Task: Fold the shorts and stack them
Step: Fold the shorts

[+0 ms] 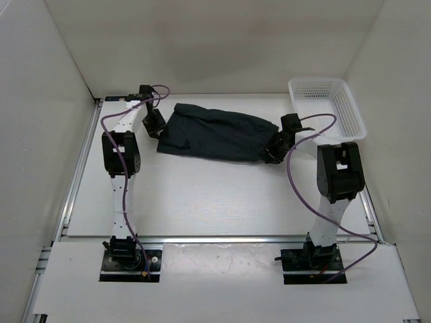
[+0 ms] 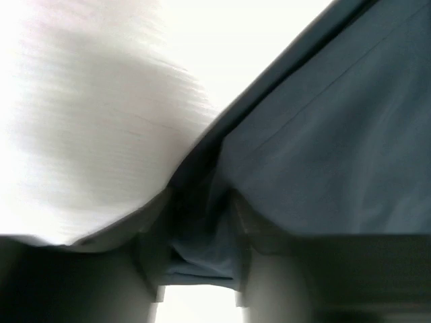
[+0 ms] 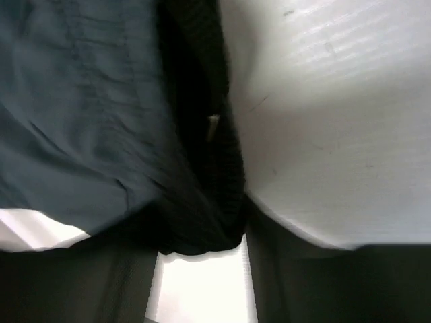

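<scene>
Dark navy shorts (image 1: 215,132) lie spread across the far middle of the table, folded lengthwise. My left gripper (image 1: 156,128) is at their left end, closing on a fold of the blue fabric (image 2: 202,249) between its fingers. My right gripper (image 1: 275,149) is at their right end, closing on the black ribbed waistband (image 3: 202,202). In the left wrist view the shorts (image 2: 323,148) rise up to the right. In the right wrist view the cloth (image 3: 74,121) fills the left half.
A white mesh basket (image 1: 328,108) stands at the far right corner. The white table (image 1: 215,195) extends in front of the shorts. White walls enclose the back and sides. Purple cables hang off both arms.
</scene>
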`<state>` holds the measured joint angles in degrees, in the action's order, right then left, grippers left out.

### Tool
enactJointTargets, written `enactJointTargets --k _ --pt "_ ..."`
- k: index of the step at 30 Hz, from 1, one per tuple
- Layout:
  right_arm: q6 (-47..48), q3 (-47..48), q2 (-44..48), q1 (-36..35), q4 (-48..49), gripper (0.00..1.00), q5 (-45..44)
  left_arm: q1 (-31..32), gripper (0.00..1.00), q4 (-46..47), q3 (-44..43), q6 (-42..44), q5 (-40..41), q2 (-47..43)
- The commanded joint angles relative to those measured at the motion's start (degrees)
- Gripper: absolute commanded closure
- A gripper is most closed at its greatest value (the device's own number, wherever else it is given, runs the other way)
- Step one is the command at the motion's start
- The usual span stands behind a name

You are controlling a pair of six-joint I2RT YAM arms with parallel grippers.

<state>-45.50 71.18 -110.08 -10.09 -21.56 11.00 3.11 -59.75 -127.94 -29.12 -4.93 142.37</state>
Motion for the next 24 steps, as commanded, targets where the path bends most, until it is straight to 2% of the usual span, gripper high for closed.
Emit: enactJointTargets --k 1,2,3,6,11,15,24 --pt "-0.30 2.04 -0.57 0.33 1.52 0.59 0.60 -0.04 0.57 0.42 -2.05 0.03 0.36 0.72" --pt "-0.30 2.04 -0.57 0.33 1.52 0.68 -0.53 -0.04 0.75 0.42 -2.05 -0.49 0.36 0.72" --pt "-0.30 2.64 -0.57 0.33 0.74 0.83 -0.55 -0.04 0.89 0.42 -2.05 -0.49 0.36 0.72" --pt "0.23 2.65 -1.10 0.33 0.12 1.00 -1.25 -0.04 0.89 0.42 -1.26 -0.49 0.88 -2.08" --pt "0.23 3.18 1.18 -0.20 0.12 1.00 -1.77 -0.04 0.89 -1.33 3.74 0.73 3.25 -10.87" --pt "0.76 2.65 3.99 -0.20 -0.41 1.00 -2.39 -0.04 0.89 -1.34 14.26 1.35 4.48 -18.25" --pt "1.37 -5.86 11.98 -1.25 -2.25 1.00 -5.38 0.49 0.89 2.35 34.84 0.82 5.63 -31.69"
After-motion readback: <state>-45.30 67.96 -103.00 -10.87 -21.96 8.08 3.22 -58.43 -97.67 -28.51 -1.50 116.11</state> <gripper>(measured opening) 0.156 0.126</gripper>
